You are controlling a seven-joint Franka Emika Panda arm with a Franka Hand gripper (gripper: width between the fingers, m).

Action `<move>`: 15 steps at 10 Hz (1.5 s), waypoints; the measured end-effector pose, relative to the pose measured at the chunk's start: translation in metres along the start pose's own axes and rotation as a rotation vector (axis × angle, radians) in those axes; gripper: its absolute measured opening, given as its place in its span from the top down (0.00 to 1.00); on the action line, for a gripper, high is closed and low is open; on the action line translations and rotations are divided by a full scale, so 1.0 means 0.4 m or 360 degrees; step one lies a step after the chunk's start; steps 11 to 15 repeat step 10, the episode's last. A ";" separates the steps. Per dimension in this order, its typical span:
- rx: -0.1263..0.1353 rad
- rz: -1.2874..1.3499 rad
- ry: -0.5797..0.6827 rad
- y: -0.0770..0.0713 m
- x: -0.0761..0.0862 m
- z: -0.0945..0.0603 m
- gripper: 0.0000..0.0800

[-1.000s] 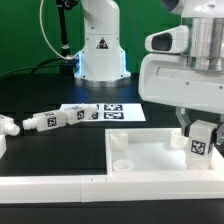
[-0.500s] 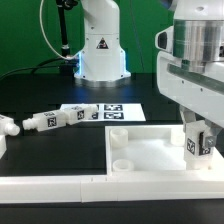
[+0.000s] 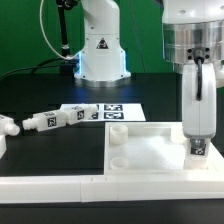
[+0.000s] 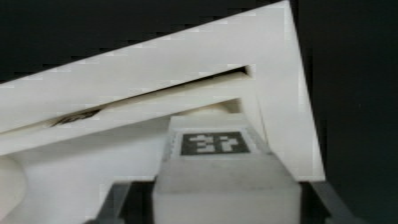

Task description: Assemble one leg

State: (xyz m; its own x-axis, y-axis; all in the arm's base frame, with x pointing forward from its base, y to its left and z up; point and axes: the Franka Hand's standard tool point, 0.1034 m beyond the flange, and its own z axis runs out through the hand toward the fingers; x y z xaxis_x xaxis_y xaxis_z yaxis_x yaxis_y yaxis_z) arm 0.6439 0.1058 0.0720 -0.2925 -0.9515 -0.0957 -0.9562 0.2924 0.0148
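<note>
My gripper point(image 3: 198, 150) is shut on a white leg point(image 3: 199, 148) with a marker tag and holds it upright at the near right corner of the large flat white panel point(image 3: 150, 150). The leg's foot is at or just above the panel; I cannot tell whether it touches. In the wrist view the leg point(image 4: 217, 170) fills the space between the dark fingers point(image 4: 128, 205), with the panel's corner point(image 4: 267, 60) beyond it. Several more legs point(image 3: 60, 116) lie on the table at the exterior view's left.
The marker board point(image 3: 118, 113) lies behind the panel. A white robot base point(image 3: 100, 50) stands at the back. A white rail point(image 3: 60, 185) runs along the front edge. A small white part point(image 3: 6, 127) lies at the far left.
The gripper has turned about its vertical axis with the leg, staying at the panel's near right corner.
</note>
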 end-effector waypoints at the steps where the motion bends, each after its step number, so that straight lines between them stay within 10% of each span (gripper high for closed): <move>1: 0.0005 0.0065 0.0007 0.000 0.000 -0.001 0.64; 3: 0.0003 0.0061 0.0007 0.000 0.001 0.001 0.56; 4: 0.0005 0.0050 0.0006 0.000 -0.001 -0.003 0.34; 6: 0.0039 -0.0081 -0.0033 0.001 0.000 -0.075 0.22; 8: 0.0060 -0.0117 -0.0057 -0.002 0.007 -0.129 0.20; 15: 0.0058 -0.0116 -0.0055 -0.001 0.008 -0.124 0.19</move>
